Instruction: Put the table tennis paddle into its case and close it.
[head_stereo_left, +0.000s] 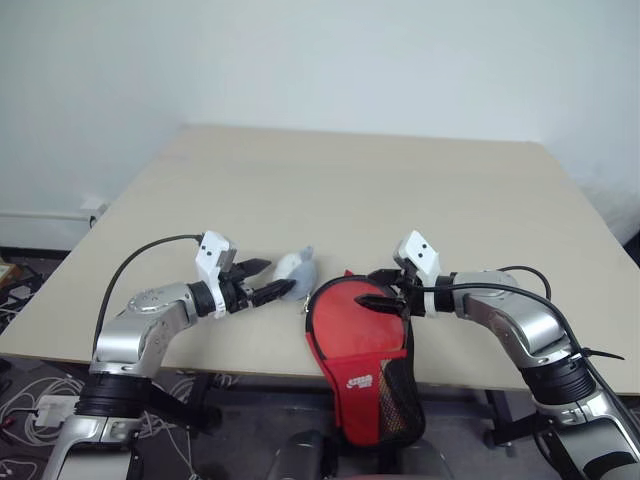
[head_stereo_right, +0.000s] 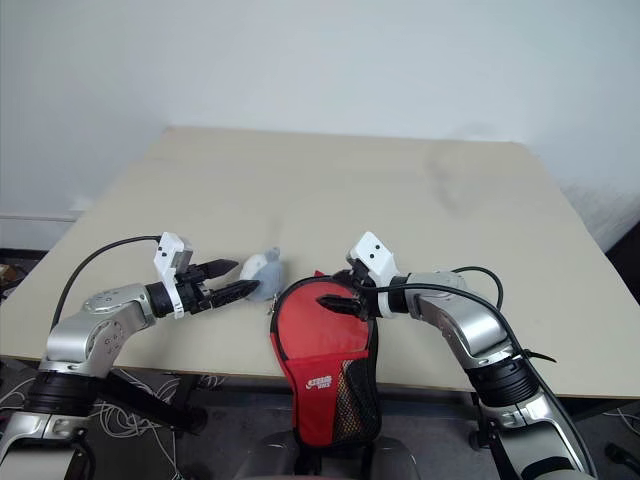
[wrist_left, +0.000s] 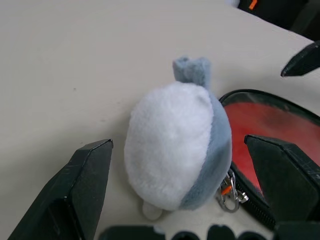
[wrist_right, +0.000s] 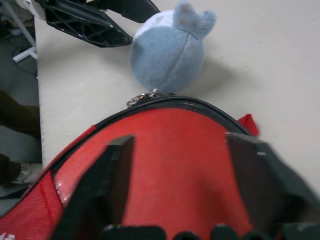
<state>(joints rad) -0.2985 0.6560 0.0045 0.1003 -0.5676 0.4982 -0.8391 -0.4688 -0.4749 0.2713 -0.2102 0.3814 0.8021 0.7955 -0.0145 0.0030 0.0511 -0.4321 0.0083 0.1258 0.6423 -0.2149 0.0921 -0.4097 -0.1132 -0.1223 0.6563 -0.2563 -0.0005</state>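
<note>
The left gripper (head_stereo_left: 268, 280), jaws wide and empty, straddles the plush zipper charm (wrist_left: 177, 150) beside the case (head_stereo_left: 365, 365) overhanging the tabletop (head_stereo_left: 350, 190) edge, paddle (wrist_right: 165, 160) inside, right gripper (head_stereo_left: 385, 290) half-open over it.

A small white logo (head_stereo_left: 361, 381) is being shown on the red case (head_stereo_left: 352, 330), low in the frame near the mesh pocket (head_stereo_left: 398, 395); its letters are not being resolved. No other text is being seen.
</note>
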